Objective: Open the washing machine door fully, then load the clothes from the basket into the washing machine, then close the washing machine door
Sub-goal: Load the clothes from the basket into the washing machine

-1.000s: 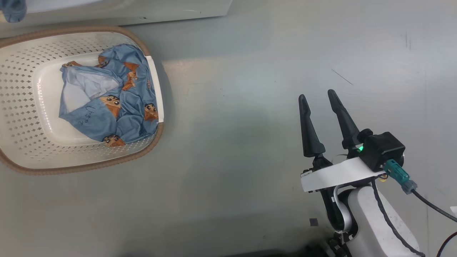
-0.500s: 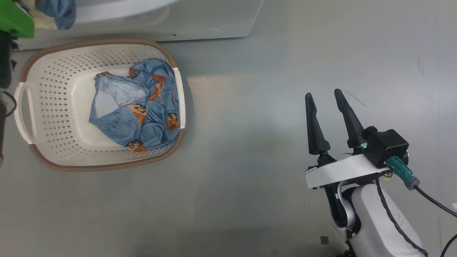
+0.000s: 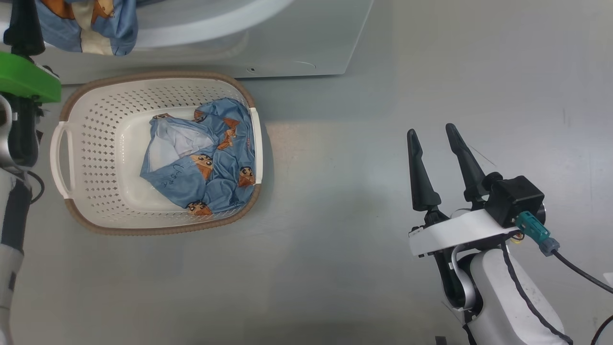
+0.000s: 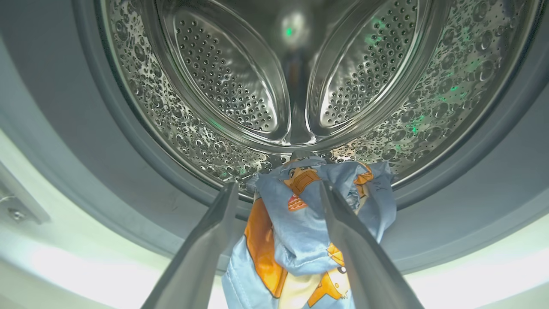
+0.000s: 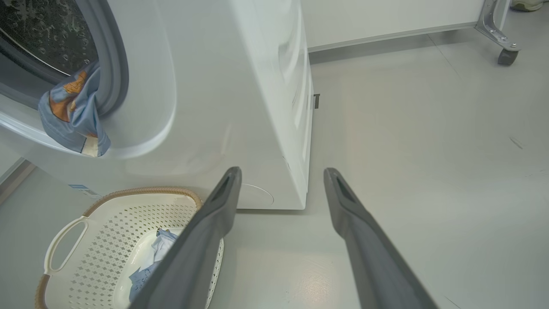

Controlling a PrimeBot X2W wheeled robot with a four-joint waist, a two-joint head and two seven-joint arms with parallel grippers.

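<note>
The washing machine [image 5: 240, 107] stands with its steel drum [image 4: 240, 86] exposed; its door is out of view. One blue garment [image 4: 300, 223] with orange figures hangs over the grey gasket lip, half out of the opening [image 5: 70, 111] [image 3: 91, 24]. My left gripper [image 4: 278, 184] is open at the drum mouth, its fingers on either side of that garment. More clothes [image 3: 206, 163] lie in the cream basket [image 3: 96, 143] on the floor in front of the machine. My right gripper [image 3: 430, 129] is open and holds nothing, hovering over bare floor well to the right of the basket.
My left arm, with a green part [image 3: 26, 81], rises along the left edge beside the basket. A castor of a metal frame [image 5: 506, 53] stands at the far right behind the machine. Grey floor [image 3: 335, 215] stretches between basket and right arm.
The head camera has swung, so the basket now sits further right and lower in the picture, and the hanging garment and left arm have come into view. The right gripper stays open.
</note>
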